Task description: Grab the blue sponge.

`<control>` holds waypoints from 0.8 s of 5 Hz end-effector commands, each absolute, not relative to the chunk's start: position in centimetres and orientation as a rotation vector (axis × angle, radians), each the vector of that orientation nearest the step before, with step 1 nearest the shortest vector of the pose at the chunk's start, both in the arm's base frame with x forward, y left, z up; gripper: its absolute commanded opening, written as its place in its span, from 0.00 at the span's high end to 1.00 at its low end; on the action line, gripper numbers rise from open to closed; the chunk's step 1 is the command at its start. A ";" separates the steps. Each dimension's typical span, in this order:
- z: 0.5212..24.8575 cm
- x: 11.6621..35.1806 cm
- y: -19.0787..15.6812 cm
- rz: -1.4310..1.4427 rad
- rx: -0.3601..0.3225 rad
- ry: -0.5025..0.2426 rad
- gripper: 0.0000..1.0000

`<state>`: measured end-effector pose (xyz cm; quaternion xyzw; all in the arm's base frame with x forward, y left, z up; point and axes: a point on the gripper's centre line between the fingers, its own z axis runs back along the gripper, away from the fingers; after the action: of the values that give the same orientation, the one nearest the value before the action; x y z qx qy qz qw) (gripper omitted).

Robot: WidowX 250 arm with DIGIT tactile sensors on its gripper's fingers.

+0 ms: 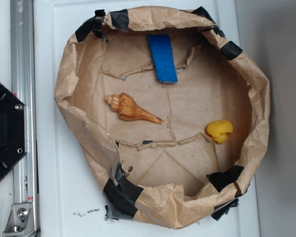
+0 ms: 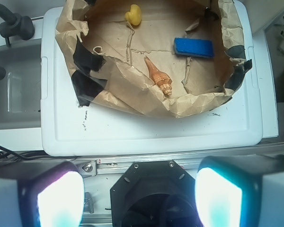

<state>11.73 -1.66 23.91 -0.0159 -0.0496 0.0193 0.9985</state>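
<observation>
The blue sponge [image 1: 163,58] [image 2: 193,47] lies flat on the brown paper inside the paper-walled bowl [image 1: 69,74], near its top wall in the exterior view. In the wrist view my gripper [image 2: 139,198] is open, its two glowing fingers [image 2: 60,198] wide apart with nothing between them. It hangs high over the black robot base [image 2: 151,194], well short of the bowl and far from the sponge. The exterior view does not show the gripper.
A brown spiral seashell [image 1: 133,109] [image 2: 159,78] lies mid-bowl and a yellow rubber duck [image 1: 219,130] [image 2: 133,14] sits near the right wall. The bowl rests on a white board [image 1: 47,187]. A metal rail [image 1: 22,113] and the black base [image 1: 5,131] stand at left.
</observation>
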 end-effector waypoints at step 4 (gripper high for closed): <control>16.9 24.7 1.3 -0.527 0.049 -0.124 0.00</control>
<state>24.11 1.87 15.37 0.0142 -0.0324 -0.2532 0.9668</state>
